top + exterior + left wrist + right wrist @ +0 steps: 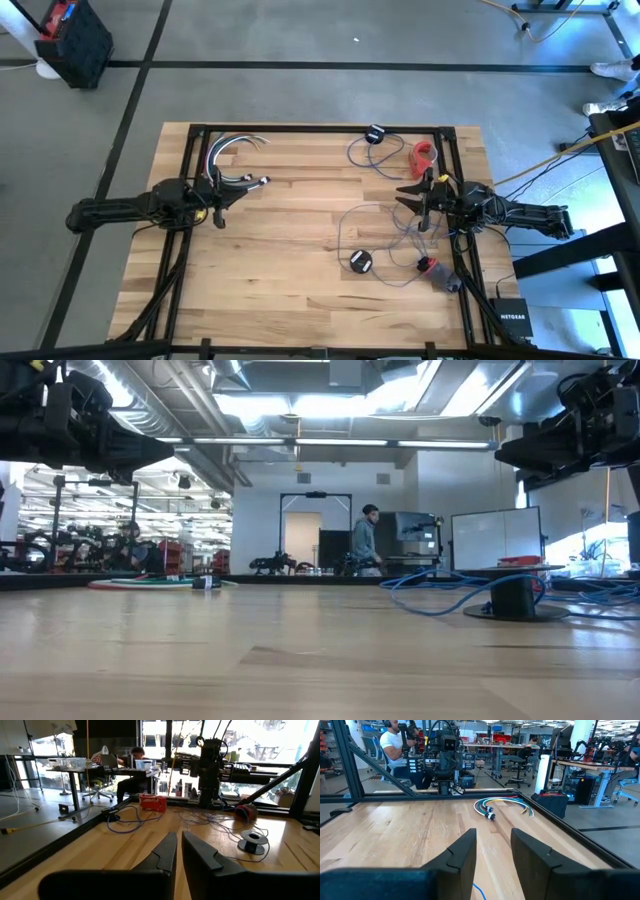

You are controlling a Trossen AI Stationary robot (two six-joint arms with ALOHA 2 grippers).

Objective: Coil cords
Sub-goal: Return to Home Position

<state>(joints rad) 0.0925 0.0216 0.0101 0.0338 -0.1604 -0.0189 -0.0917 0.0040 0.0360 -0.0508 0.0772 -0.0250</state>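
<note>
- Cord [425,582], thin and bluish-grey, lies in loose loops on the tabletop [280,250], on the right arm's side, uncoiled.
- One small black spool disc [361,261] with a pale centre sits flat at the edge of those loops, toward the middle of the tabletop.
- A second black disc [376,133] lies on the other side of the right arm, close to the black frame rail, with its own small loop of cord beside it.
- The right pincer [493,832] hangs above the loops, clear of the wood, its fingers spread and nothing between them.
- The left pincer [179,835] hangs over the opposite side of the tabletop, well apart from the cord, fingers nearly pressed together with only a slit showing, gripping nothing.
- A red object [425,155] lies near the right arm, and a red-and-grey piece [437,272] lies by the loops.
- A bundle of coloured cables [235,148] curves near the left arm.
- A person [366,540] stands far back in the room.
</note>
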